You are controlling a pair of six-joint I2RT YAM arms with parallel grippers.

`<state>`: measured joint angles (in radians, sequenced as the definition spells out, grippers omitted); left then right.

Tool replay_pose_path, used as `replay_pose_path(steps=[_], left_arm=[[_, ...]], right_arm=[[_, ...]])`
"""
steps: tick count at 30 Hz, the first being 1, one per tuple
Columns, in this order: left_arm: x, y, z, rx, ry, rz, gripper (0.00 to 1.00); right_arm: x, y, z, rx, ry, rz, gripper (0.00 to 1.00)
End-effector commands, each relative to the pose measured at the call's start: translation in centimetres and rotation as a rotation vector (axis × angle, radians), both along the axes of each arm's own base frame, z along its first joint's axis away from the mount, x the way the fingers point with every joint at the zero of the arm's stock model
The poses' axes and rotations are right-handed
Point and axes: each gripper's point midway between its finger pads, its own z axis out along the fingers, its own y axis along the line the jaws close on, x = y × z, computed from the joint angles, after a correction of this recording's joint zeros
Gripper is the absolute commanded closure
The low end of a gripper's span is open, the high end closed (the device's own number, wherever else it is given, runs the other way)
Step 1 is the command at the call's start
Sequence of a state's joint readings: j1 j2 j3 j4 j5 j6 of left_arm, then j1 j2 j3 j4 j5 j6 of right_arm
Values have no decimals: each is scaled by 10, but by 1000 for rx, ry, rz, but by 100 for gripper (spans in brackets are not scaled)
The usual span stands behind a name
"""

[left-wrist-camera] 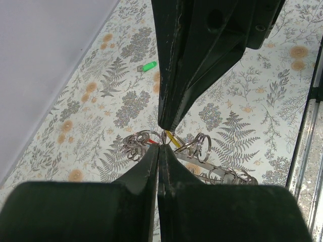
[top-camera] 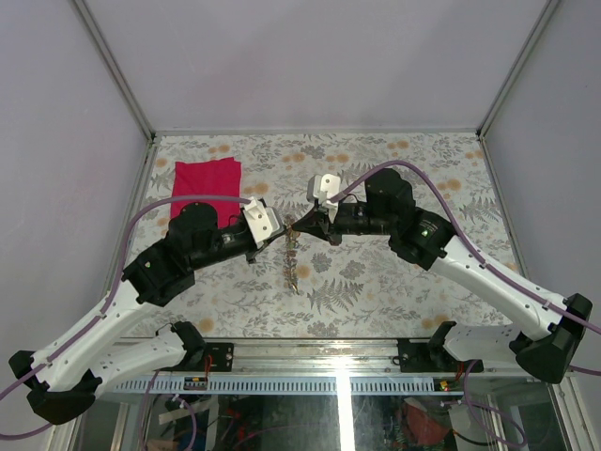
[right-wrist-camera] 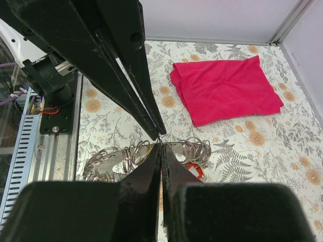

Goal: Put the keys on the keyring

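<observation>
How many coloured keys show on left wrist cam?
3: green key lying alone, away from the rest; red key and yellow key among the rings. Others may be hidden.

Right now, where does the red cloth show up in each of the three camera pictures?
Top external: the red cloth sits upper left.
Left wrist: not in it.
Right wrist: upper right, lying flat.
Shared landmark: the keyring, near the middle of all three.
</observation>
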<state>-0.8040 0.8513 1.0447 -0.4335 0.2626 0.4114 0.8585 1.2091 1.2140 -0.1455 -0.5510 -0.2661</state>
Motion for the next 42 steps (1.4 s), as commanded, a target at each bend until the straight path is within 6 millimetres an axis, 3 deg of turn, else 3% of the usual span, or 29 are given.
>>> replay_pose_path(steps=[1,12,30,36,42], left_arm=[[4,-3,36,-109,-94,-1,100],[2,-3,37,-109,-96,-8,100],[-1,-4,42,-126,-99,-23,100],[-4,-6,46,-134,-98,-43,100],[-13,-10,58,-196,-77,-79,100]], right_arm=[[3,2,30,65,-67,-16,100],[15,-4,19,33,-44,-99,100],[7,6,-4,-14,42,-38,100],[2,-1,15,47,-5,-38,95],[-14,-23,47,145,-77,-55,75]])
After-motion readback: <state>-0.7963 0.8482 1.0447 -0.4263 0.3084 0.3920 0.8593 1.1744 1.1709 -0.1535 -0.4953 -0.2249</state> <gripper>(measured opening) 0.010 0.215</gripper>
